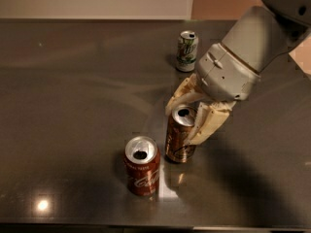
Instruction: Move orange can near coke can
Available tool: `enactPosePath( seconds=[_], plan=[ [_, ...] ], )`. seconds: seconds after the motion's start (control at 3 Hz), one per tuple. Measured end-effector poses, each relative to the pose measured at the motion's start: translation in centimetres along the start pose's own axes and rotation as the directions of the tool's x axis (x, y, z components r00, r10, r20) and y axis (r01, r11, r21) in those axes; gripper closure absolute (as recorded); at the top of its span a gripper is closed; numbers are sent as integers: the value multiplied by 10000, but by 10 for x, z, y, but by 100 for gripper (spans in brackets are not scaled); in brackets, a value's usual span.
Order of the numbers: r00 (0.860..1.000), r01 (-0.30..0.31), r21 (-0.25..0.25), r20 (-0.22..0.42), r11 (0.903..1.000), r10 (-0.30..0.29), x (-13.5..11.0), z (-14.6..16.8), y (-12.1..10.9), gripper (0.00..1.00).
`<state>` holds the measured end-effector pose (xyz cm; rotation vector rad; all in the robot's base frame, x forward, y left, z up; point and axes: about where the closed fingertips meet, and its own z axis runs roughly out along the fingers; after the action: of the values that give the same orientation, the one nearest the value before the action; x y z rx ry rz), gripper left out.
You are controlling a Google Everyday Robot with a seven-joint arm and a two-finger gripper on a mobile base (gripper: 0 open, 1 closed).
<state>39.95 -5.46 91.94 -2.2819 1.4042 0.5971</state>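
Over the dark table (73, 81), the robot's grey arm (248, 47) slants in from the right. Its gripper (183, 123) has both cream fingers (206, 123) clamped on the orange can (180, 142), upright between them. Just left of the fingers stands the coke can (142, 166); a white-green can (186, 51) stands well behind them.

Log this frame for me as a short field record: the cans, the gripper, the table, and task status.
orange can: upright, opened, just right of and behind the coke can
coke can: upright, opened, near the front edge
white-green can: upright, far back
gripper: at the orange can's top, fingers clasping its sides
table: dark, glossy
task status: cans close together, gripper not yet released
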Motion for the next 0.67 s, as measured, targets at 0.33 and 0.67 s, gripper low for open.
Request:
enactPosePath(
  seconds=[0.33,0.67],
  plan=[
    [9997,259,-147,-11,9996,-259,4,7,10,81],
    [9993,359,-300,-114,9989,-363,9,17,16,59]
  ],
)
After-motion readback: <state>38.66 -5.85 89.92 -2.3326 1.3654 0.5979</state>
